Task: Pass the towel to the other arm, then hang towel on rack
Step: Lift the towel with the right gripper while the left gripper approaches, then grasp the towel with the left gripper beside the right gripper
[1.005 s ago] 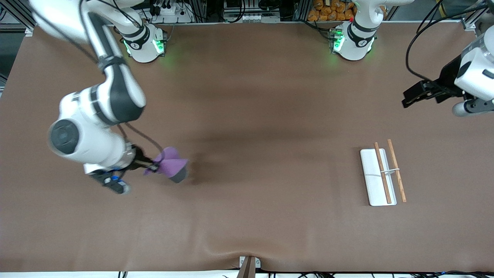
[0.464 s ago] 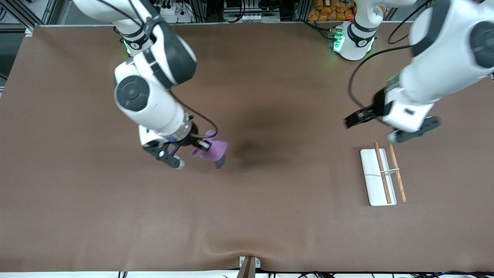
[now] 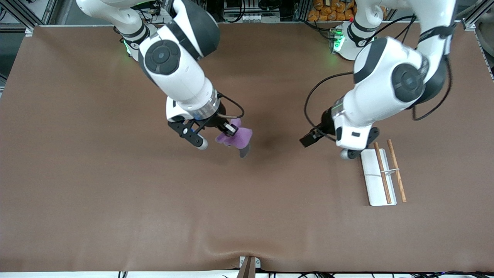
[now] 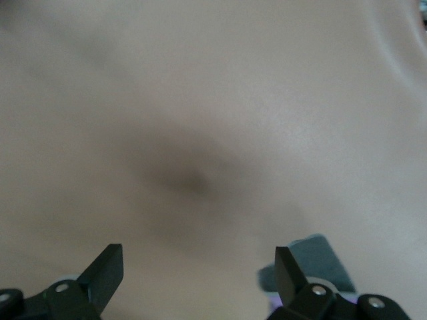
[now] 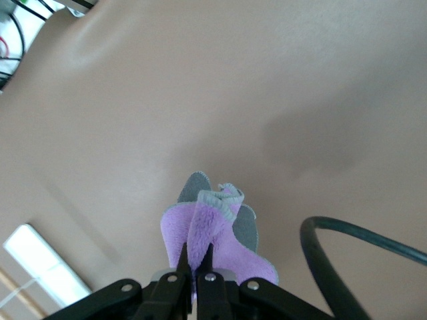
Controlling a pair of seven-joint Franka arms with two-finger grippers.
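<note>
The purple towel (image 3: 236,138), grey underneath, hangs bunched from my right gripper (image 3: 230,129) over the middle of the table. In the right wrist view the gripper (image 5: 195,263) is shut on a fold of the towel (image 5: 217,223). My left gripper (image 3: 310,139) is open and empty, in the air between the towel and the rack (image 3: 380,177). In the left wrist view its fingers (image 4: 287,267) stand wide apart, and a grey corner of the towel (image 4: 323,257) shows beside one of them. The rack has a white base and two wooden rods, and stands toward the left arm's end.
The brown table mat (image 3: 247,212) has a raised wrinkle at its near edge. A black cable (image 5: 360,243) loops by the right wrist. The rack's white base (image 5: 40,263) shows in the right wrist view. Cables and equipment line the robots' edge of the table.
My right gripper has carried the towel from the right arm's end toward the table's middle. My left arm has swung in from its end to just beside the rack.
</note>
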